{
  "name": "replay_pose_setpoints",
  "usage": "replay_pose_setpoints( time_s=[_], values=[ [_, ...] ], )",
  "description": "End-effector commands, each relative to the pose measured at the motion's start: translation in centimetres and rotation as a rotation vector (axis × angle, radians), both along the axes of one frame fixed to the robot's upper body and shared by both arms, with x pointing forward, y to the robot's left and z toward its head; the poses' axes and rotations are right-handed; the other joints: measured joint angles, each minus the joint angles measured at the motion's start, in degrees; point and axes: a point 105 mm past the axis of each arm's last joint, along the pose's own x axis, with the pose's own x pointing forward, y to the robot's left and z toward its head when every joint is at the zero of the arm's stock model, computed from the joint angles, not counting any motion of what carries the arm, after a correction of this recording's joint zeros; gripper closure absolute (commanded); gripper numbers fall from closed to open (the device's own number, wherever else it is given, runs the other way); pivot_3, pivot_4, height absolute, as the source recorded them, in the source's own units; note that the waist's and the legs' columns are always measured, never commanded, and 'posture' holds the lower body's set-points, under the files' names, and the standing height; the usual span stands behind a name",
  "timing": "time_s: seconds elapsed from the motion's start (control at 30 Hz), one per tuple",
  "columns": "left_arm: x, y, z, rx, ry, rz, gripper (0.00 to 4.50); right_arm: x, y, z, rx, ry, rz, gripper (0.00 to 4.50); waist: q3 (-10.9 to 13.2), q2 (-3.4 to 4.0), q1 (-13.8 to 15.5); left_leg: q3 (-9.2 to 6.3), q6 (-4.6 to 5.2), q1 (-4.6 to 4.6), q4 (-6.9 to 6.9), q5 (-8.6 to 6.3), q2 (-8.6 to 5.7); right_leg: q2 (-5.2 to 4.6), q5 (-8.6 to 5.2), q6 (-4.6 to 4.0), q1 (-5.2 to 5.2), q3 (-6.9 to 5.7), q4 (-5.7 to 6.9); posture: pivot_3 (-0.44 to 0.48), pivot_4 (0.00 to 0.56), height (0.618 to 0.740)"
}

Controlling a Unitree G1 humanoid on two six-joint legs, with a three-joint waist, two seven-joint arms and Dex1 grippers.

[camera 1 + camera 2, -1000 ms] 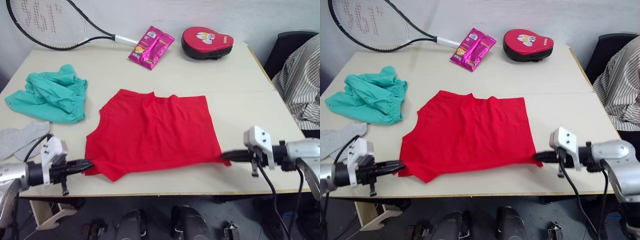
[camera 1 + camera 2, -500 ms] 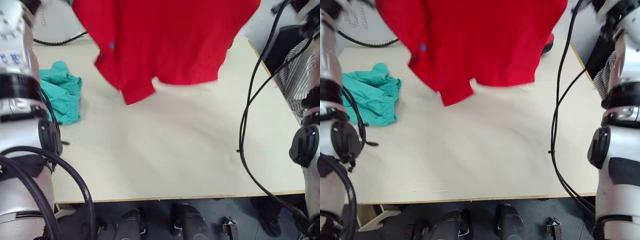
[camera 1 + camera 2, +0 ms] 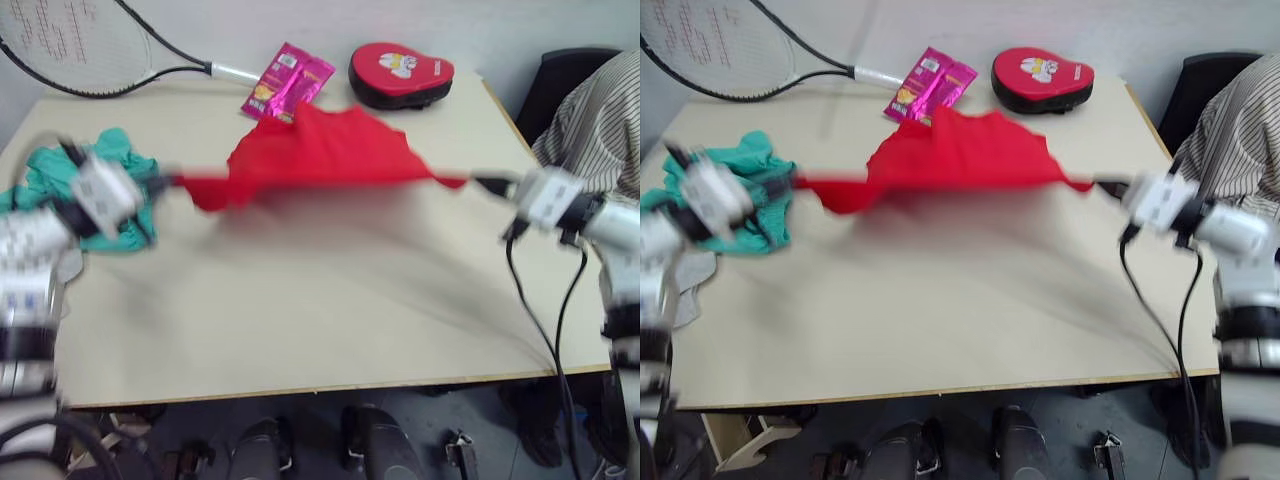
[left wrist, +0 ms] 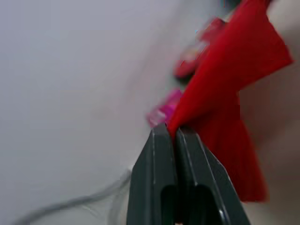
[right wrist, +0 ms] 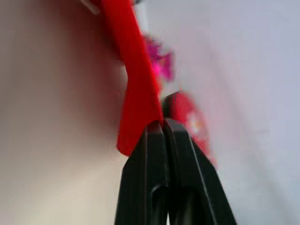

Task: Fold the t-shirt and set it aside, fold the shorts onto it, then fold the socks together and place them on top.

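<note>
I had the t-shirt point(image 3: 320, 155) stretched above the bench point(image 3: 300, 320), the left end effector point(image 4: 174, 131) pinching its nine o'clock corner and the right end effector point(image 5: 162, 123) pinching its three o'clock corner. The shorts point(image 3: 760, 200) lay bunched at nine o'clock, beneath my left arm.

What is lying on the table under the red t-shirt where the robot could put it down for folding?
Nothing visible. Both claws, left claw and right claw, are shut on the t-shirt, stretched between them. The table beneath and in front of it is bare. The shorts lie to the left.
</note>
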Motion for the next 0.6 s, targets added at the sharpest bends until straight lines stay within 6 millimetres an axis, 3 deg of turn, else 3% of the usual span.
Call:
replay_pose_setpoints(
  time_s=[0.03,0.23,0.6],
  values=[
    [-4.2,-1.9,-0.2,0.018,0.154,-0.065,4.47,-2.5,0.3,-1.3,-0.015,0.101,0.035,4.5,0.06,0.0,0.17,-0.04,-0.06,0.08,-0.03,0.02,0.06,0.01,-0.02,-0.03,0.1,-0.01,-0.04,0.0,0.15,0.74],
    [-8.9,-2.2,-5.1,0.104,0.541,-0.063,4.47,-6.8,-0.6,-5.9,-0.091,0.38,0.074,4.5,0.03,0.08,1.4,-0.37,-0.56,0.65,-0.28,-0.13,0.0,-0.02,0.0,-0.24,0.62,-0.08,-0.18,0.0,0.15,0.74],
    [-11.8,-1.8,-6.9,0.099,0.853,-0.077,4.47,-10.7,-2.3,-9.3,-0.12,0.621,0.026,4.5,0.03,0.08,1.79,-0.56,-0.8,0.99,-0.46,-0.37,0.11,0.0,-0.18,-0.52,1.02,-0.47,-0.39,0.0,0.15,0.74]
  ],
)
